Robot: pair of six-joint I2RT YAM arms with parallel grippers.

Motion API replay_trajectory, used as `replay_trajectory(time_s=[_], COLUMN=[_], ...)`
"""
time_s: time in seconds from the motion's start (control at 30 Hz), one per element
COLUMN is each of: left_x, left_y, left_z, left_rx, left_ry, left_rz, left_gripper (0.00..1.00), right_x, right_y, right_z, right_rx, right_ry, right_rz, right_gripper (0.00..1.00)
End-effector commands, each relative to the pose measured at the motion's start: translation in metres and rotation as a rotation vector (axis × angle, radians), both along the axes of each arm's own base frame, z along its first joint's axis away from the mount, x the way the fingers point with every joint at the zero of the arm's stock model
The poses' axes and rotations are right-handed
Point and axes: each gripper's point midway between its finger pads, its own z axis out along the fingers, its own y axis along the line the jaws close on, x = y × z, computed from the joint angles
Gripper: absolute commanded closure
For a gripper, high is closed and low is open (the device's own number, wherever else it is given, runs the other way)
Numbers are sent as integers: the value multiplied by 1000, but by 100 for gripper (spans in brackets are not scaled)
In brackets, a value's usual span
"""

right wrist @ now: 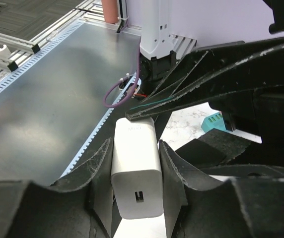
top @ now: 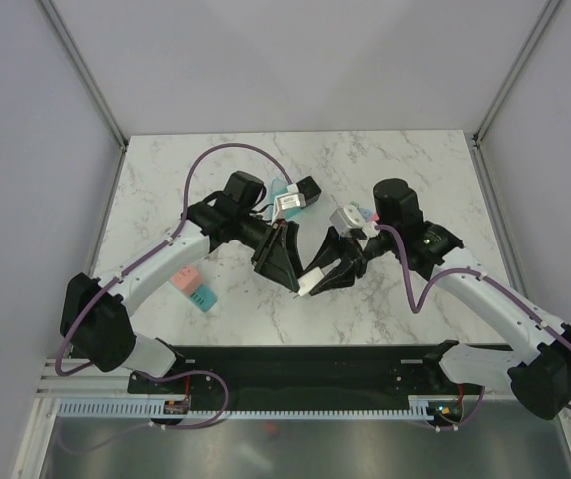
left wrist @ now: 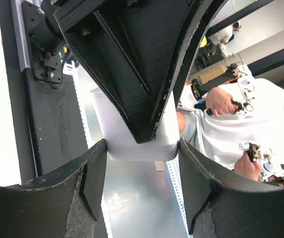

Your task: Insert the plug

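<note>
The plug (top: 308, 287) is a white block-shaped charger held in the air over the middle of the marble table (top: 385, 160), between both grippers. My left gripper (top: 290, 279) comes in from the left and my right gripper (top: 317, 282) from the right, tip to tip. In the left wrist view the plug (left wrist: 122, 148) spans the gap of the left gripper (left wrist: 141, 148), touching both fingers, with the right gripper's black fingers lying over it. In the right wrist view the right gripper (right wrist: 134, 148) is shut on the plug's (right wrist: 136, 168) sides, its small slot facing the camera.
A pink and teal block (top: 197, 289) lies on the table left of the grippers; it shows as a teal block (right wrist: 212, 121) in the right wrist view. The black base rail (top: 305, 369) runs along the near edge. A person (left wrist: 231, 124) sits beyond the table.
</note>
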Motion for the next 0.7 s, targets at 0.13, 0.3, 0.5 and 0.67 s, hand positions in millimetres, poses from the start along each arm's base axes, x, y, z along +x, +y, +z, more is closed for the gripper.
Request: replay_trajectory(time_s=[0.13, 0.3, 0.5, 0.67], left_x=[2, 61, 186, 224], left_y=[15, 23, 93, 168], left_z=[26, 19, -23, -59], left_rx=[-128, 0, 328, 613], left_ry=[-48, -63, -8, -82], left_rz=[-31, 227, 862, 1267], left_gripper=[31, 20, 5, 4], right_x=[16, 40, 100, 202], right_y=[8, 11, 9, -8], right_z=[11, 25, -2, -45], right_rx=[0, -65, -211, -488], right_ry=[5, 50, 191, 373], right_rz=[-15, -226, -626, -1176], right_gripper=[100, 100, 100, 100])
